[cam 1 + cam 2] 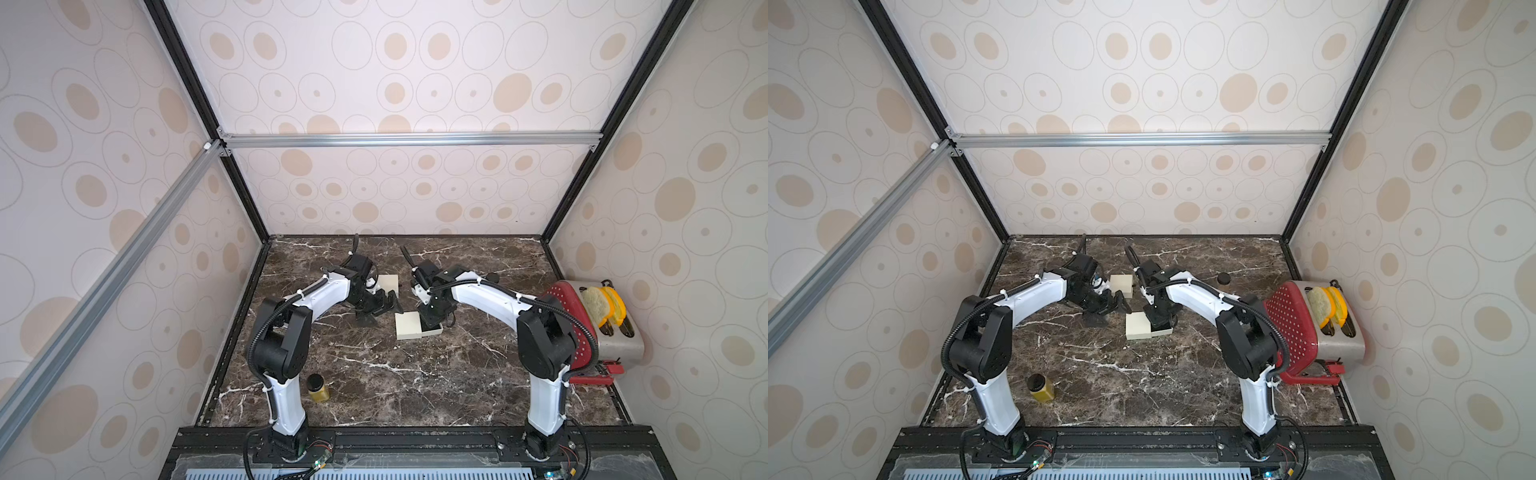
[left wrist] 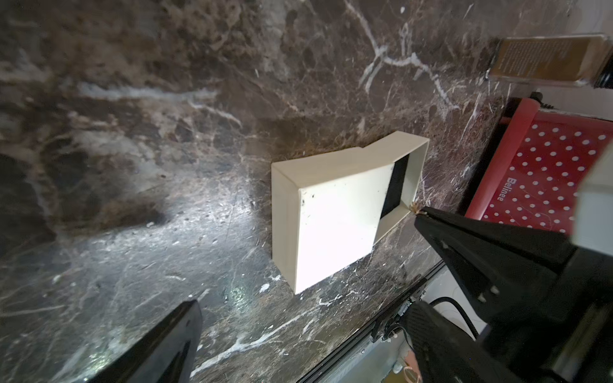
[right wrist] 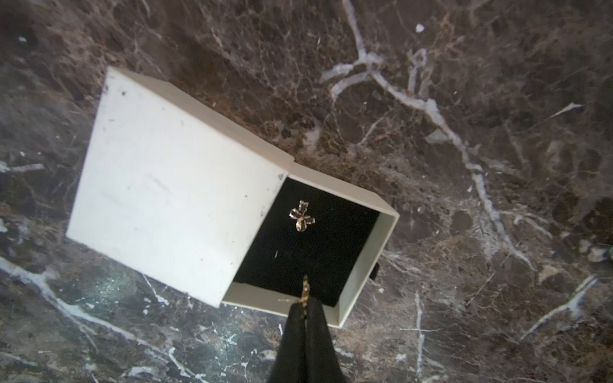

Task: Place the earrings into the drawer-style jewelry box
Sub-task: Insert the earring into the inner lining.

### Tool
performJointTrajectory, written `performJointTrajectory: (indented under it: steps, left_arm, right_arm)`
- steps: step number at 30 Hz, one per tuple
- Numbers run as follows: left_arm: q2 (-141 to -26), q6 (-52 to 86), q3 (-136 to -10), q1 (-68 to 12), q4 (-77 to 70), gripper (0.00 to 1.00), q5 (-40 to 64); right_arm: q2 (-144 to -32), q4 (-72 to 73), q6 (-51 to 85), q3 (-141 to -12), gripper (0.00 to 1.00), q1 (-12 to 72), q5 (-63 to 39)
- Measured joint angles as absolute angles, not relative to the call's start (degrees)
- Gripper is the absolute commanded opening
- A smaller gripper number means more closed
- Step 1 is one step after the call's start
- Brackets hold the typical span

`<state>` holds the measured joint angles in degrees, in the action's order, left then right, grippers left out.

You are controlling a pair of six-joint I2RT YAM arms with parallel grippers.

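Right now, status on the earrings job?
Left gripper open, beside box. Right gripper shut on second earring, over edge of open drawer. First earring already inside. Nothing blocking the drop.

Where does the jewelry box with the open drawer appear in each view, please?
Both top views: jewelry box mid-table, right pincer over its drawer.
Left wrist: jewelry box mid-frame, drawer end toward the red toaster.
Right wrist: jewelry box mid-frame, drawer lining showing.
Shared landmark: right pincer, shut on an earring.

Two arms, white and black.
White shells, black joints on left arm (image 1: 328,293) and right arm (image 1: 482,293); ribbed black cable conduit (image 1: 250,351) zip-tied; left gripper (image 1: 380,311), right gripper (image 3: 305,298) black, wedge-fingered.
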<state>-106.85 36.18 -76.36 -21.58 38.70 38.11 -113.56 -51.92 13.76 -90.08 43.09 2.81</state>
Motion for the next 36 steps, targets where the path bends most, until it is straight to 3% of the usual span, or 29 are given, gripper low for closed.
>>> performJointTrajectory:
  steps: [36]
  left_arm:
    - [-106.8,36.2,-75.4,-21.6,38.2,0.99,40.0]
  right_arm:
    - [-121.4,-56.6,14.9,-96.9,0.0,43.7,3.4]
